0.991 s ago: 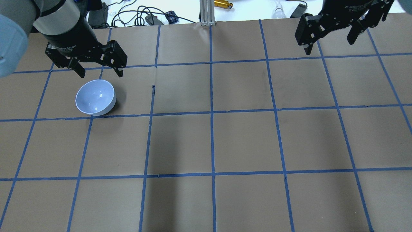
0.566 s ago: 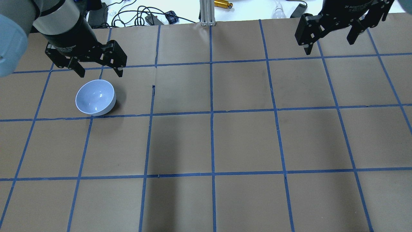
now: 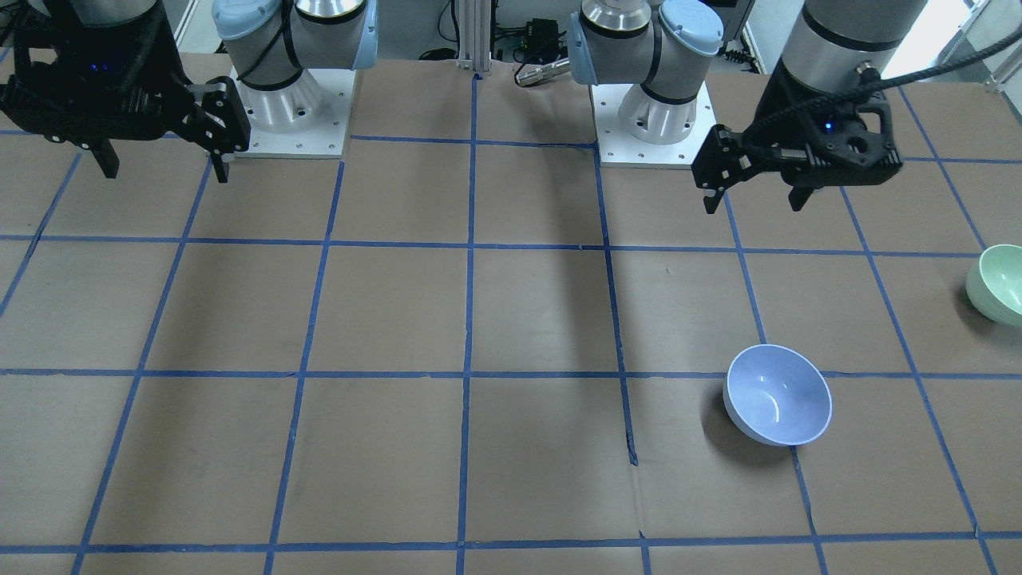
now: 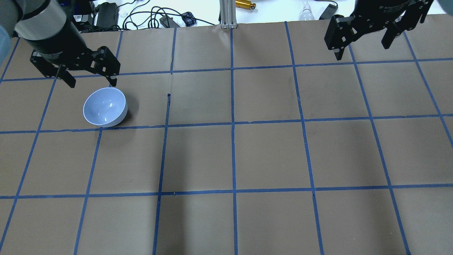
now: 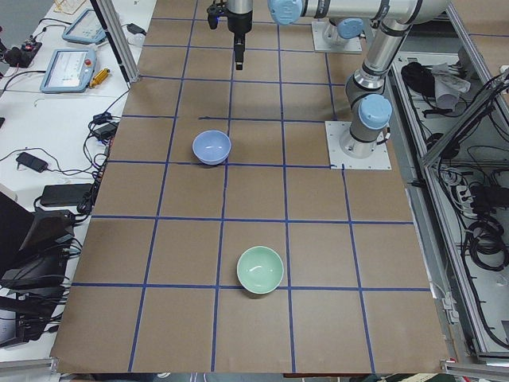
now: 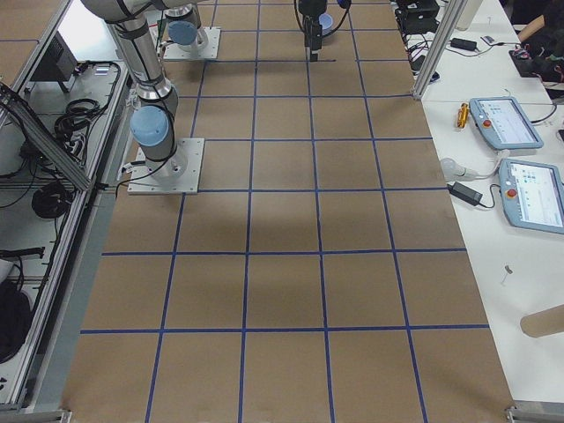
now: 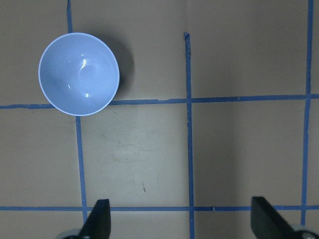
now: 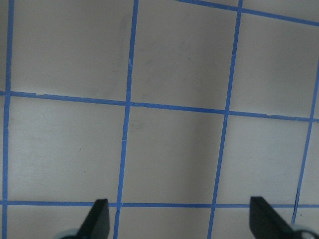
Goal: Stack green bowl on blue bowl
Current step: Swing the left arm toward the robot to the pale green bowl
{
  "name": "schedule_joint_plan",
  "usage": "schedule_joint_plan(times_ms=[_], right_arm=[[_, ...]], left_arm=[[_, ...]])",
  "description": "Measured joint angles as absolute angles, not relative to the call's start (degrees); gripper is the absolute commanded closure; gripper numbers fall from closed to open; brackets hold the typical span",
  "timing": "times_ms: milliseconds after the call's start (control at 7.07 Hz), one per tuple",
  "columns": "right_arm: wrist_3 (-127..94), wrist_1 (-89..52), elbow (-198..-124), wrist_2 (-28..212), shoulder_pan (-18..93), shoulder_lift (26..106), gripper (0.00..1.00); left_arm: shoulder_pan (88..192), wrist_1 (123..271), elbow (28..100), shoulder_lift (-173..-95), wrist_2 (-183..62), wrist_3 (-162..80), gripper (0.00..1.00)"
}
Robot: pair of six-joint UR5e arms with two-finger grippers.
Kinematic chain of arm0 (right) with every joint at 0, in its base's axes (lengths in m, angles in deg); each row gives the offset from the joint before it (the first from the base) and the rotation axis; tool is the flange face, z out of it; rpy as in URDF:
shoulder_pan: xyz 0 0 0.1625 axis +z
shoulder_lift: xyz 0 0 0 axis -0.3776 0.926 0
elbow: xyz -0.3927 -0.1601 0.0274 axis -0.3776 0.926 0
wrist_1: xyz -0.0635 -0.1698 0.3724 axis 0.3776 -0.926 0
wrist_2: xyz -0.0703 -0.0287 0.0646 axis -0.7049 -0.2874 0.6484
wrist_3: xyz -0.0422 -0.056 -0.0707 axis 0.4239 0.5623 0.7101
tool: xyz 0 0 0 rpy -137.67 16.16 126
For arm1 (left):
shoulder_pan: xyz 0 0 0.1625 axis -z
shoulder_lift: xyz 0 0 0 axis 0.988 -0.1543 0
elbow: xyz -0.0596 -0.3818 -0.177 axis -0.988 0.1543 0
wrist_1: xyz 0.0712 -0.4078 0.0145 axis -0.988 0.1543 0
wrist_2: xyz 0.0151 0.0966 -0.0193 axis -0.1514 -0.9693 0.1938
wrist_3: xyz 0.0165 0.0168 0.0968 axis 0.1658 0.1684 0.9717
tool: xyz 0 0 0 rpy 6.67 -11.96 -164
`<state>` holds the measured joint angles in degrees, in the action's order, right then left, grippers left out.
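The blue bowl (image 4: 105,107) stands upright on the brown paper at the table's left; it also shows in the front view (image 3: 777,394), the left side view (image 5: 211,147) and the left wrist view (image 7: 79,73). The green bowl (image 3: 998,283) stands upright further towards the table's left end, cut by the front view's edge and whole in the left side view (image 5: 260,269); it is outside the overhead view. My left gripper (image 4: 93,84) is open and empty, up in the air to the right of the blue bowl and nearer to me than it. My right gripper (image 4: 361,51) is open and empty, high over the far right.
Blue tape lines grid the brown paper, with a small tear (image 4: 168,97) to the right of the blue bowl. Cables and small devices (image 4: 166,17) and an aluminium post (image 4: 226,14) lie past the far edge. The arm bases (image 3: 291,112) (image 3: 655,120) stand at the robot's side.
My left gripper has moved towards the table's left end, still open, high up to the near right of the blue bowl. The bowl and the right arm have not moved.
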<state>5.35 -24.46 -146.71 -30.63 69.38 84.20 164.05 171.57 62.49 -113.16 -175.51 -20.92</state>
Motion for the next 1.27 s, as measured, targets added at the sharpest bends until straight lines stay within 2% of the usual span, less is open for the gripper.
schedule_joint_plan(times_ms=[708, 991, 1274], right_arm=[[5.4, -24.5, -146.7, -30.6, 69.3, 84.2, 0.0], [5.3, -24.5, -146.7, -30.6, 69.4, 84.2, 0.0], [5.3, -24.5, -146.7, -30.6, 69.4, 84.2, 0.0]], left_arm=[[142.6, 171.1, 67.2, -112.0, -175.4, 13.1, 0.0], [131.0, 168.8, 68.7, -113.3, -174.9, 30.0, 0.0], [123.6, 163.2, 70.6, -115.5, -174.9, 45.5, 0.0]])
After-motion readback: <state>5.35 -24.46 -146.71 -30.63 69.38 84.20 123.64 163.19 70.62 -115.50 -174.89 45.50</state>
